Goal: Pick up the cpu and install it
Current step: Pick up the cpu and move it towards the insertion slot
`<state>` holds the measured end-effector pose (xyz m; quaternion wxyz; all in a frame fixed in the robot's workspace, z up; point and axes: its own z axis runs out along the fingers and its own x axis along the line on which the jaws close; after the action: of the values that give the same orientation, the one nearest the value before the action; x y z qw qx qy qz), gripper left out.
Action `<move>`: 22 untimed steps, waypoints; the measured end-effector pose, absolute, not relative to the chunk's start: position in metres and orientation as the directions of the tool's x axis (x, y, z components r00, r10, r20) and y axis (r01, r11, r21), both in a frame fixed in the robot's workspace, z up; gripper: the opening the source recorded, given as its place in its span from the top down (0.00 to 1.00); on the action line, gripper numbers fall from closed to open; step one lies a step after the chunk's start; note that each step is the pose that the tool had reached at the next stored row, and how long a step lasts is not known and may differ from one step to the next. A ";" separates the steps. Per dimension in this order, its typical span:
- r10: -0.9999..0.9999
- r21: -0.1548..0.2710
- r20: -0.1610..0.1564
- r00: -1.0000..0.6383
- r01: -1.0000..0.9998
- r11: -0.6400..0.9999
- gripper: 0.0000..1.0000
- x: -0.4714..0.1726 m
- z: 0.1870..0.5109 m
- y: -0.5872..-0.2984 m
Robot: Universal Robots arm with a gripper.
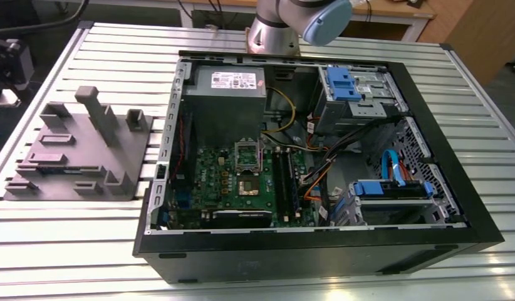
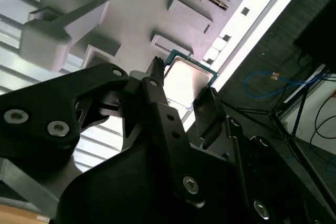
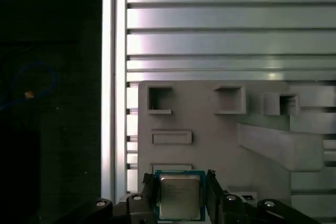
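**CPU gripped, install not yet done**

My pincer (image 3: 179, 178) is closed to the chip's width, its two fingers against opposite edges of the cpu (image 3: 179, 198), held high above the grey holder block (image 3: 210, 129) on the slatted counter (image 3: 231, 40). I judge the grasp made. The install remains: the motherboard socket (image 1: 249, 183) in the open computer case (image 1: 458, 207) looks unfilled
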<state>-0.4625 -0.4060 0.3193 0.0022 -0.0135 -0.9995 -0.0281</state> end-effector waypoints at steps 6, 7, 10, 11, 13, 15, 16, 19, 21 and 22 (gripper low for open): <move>0.027 0.056 0.005 -1.000 0.027 0.998 0.53 -0.463 0.347 -0.406; 0.027 0.056 0.005 -1.000 0.027 0.998 0.53 -0.462 0.351 -0.406; 0.027 0.056 0.005 -1.000 0.027 0.998 0.53 -0.462 0.365 -0.406; 0.027 0.056 0.005 -1.000 0.027 0.998 0.53 -0.463 0.369 -0.406; 0.027 0.056 0.005 -1.000 0.027 0.998 0.53 -0.463 0.378 -0.406; 0.027 0.056 0.005 -1.000 0.027 0.998 0.53 -0.463 0.387 -0.406; 0.027 0.056 0.005 -1.000 0.027 0.998 0.53 -0.463 0.392 -0.406; 0.027 0.056 0.006 -1.000 0.027 0.998 0.53 -0.463 0.403 -0.406; 0.027 0.056 0.005 -1.000 0.027 0.998 0.53 -0.463 0.403 -0.406; 0.027 0.056 0.005 -1.000 0.027 0.998 0.53 -0.463 0.403 -0.406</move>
<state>-0.4628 -0.4060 0.4028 0.0023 -0.0134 -0.9995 -0.0282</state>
